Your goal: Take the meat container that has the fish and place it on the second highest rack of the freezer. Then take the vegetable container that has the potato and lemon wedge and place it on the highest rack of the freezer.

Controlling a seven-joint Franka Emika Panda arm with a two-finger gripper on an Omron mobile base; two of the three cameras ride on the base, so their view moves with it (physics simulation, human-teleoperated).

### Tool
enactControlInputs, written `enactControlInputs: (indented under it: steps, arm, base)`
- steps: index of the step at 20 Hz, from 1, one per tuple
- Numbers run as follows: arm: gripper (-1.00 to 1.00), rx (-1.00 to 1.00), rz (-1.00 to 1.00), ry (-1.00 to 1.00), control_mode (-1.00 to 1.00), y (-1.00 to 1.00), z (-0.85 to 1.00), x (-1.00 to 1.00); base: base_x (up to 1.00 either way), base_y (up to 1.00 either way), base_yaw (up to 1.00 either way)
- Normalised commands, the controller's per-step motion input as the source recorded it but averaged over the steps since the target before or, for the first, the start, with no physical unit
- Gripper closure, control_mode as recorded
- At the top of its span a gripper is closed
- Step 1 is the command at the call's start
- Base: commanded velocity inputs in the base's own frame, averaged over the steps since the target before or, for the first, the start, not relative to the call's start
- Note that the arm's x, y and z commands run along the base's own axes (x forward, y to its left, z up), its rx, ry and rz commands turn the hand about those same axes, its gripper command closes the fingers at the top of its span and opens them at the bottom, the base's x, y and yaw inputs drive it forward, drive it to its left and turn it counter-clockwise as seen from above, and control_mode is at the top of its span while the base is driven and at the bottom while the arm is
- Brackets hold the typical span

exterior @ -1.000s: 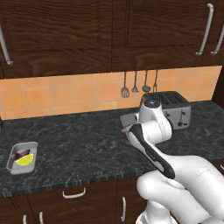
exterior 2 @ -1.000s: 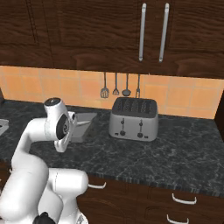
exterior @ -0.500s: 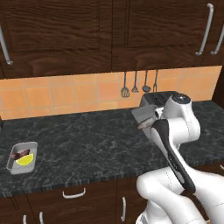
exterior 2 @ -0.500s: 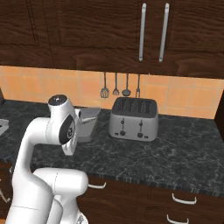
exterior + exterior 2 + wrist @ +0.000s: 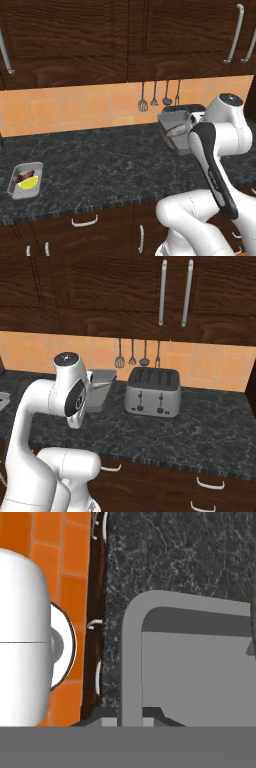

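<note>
Container aloft at right centre of the left base frame

Container, grey and rectangular, the meat container hangs tilted above the black counter, just left of the arm's white elbow; something pale brown shows inside it, likely the fish, too small to be sure. In the hand view its grey rim rises from the bottom edge, and the gripper has its fingers squeezed together on that rim. In the right base frame the same tray sits left of centre, beside the silver toaster. At the lower left of the left base frame, the vegetable container lies on the counter, holding the yellow lemon wedge and the dark potato. No brand, label or writing can be read anywhere
</note>
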Motion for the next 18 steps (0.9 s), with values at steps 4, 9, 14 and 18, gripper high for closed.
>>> enactControlInputs:
  steps: [4, 9, 14, 18]
  arm:
    - [1.0, 0.0, -0.17, 0.0, -1.0, 0.0, 0.04, -0.32]
    - [1.0, -0.03, -0.09, 0.0, -1.0, 0.0, 0.03, -0.34]
    - [1.0, 0.0, 0.04, 0.0, -1.0, -0.01, 0.26, -0.37]
    - [1.0, 0.0, 0.04, 0.0, -1.0, 0.0, 0.45, -0.19]
  base:
    - [0.0, 0.0, 0.0]
    - [0.0, 0.0, 0.0]
    - [0.0, 0.0, 0.0]
    - [0.0, 0.0, 0.0]
